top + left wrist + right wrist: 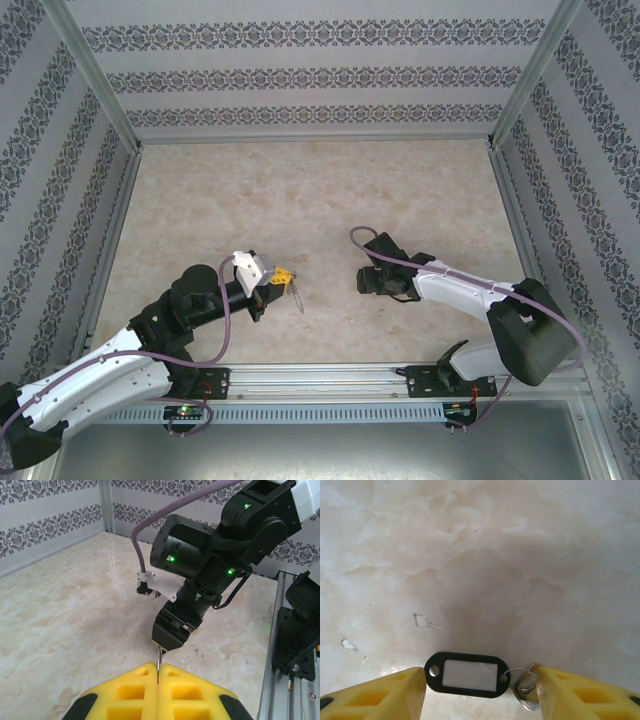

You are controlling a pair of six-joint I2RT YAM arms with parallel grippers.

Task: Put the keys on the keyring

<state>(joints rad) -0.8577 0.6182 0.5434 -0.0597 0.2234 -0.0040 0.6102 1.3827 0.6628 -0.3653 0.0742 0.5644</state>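
Observation:
In the right wrist view the key [470,674] lies between my right gripper's [481,680] yellow fingers. It has a black oblong tag with a white centre, joined by a small wire loop to a silvery key head [527,696]. One finger is beside the tag's end and the other beside the key head, low over the table. My left gripper [158,672] is shut on the keyring [159,655], a thin metal loop seen edge-on that rises from the jaw line. From above, the left gripper [284,275] holds the keyring [298,297] a little left of the right gripper [368,281].
Patterned walls and aluminium frame posts [100,80] enclose the marble table [320,190]. A metal rail [330,376] runs along the near edge by the arm bases. The right arm's black wrist [200,555] stands close in front of the left gripper.

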